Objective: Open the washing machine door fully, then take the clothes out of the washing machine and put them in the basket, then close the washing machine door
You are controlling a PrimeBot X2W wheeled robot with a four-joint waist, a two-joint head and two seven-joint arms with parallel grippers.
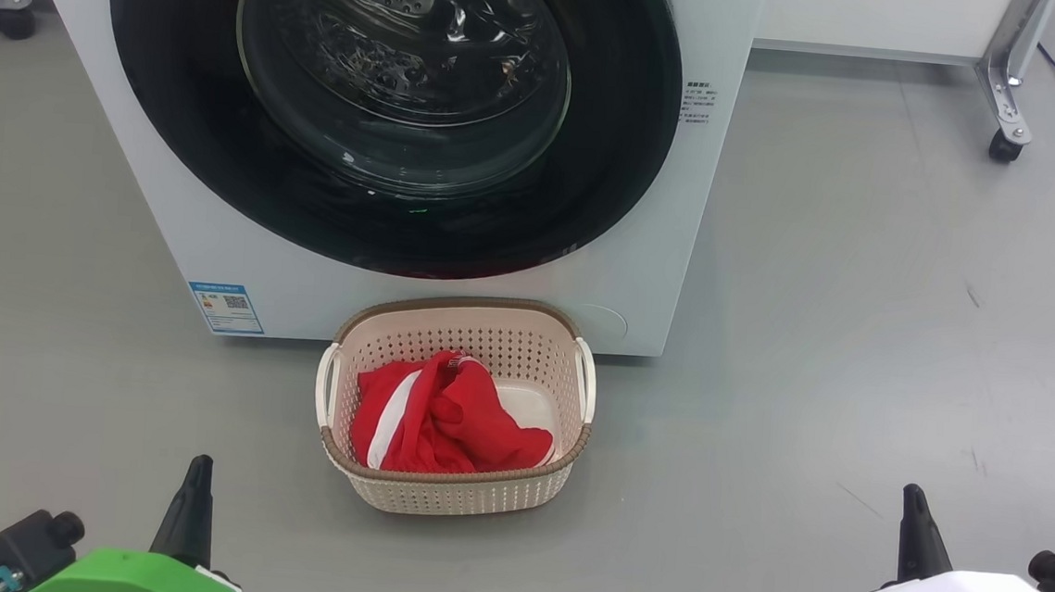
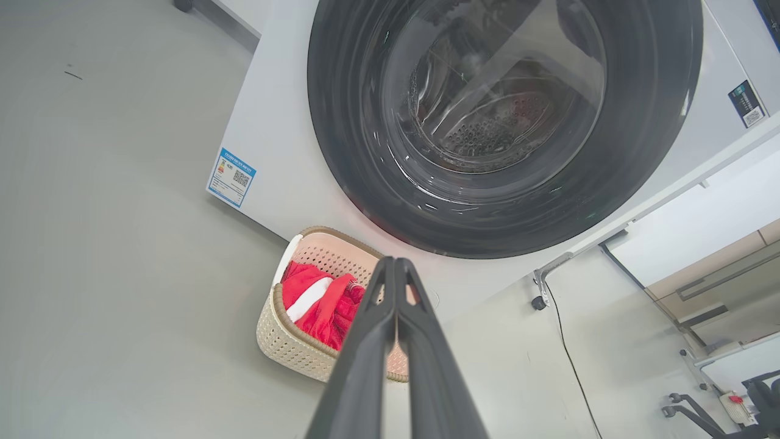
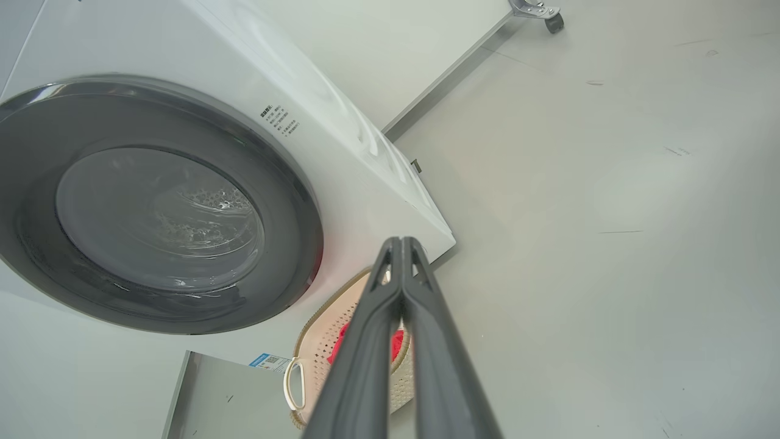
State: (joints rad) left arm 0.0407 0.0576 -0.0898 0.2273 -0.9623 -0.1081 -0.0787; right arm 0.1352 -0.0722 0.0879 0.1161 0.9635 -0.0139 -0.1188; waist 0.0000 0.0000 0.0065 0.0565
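- You see the grey floor [image 1: 857, 356] all around, and everything stands on it.
- The big white washing machine [image 1: 710, 207] is at the top of your head view.
- Its round door [image 1: 393, 101] lies flat against the front of the machine, closed. You can see the steel drum through the glass.
- The basket [image 1: 457, 500] sits on the floor just in front of the machine, below the door.
- The red and white clothes [image 1: 445, 416] lie bunched up inside the basket.
- Your left gripper [image 1: 199, 463] is low at the left, well apart from the basket. Its two fingers are pressed together and hold nothing.
- Your right gripper [image 1: 915, 495] is low at the right, also squeezed together and empty.
- A small blue sticker [image 1: 226, 308] is on the machine's bottom left corner.
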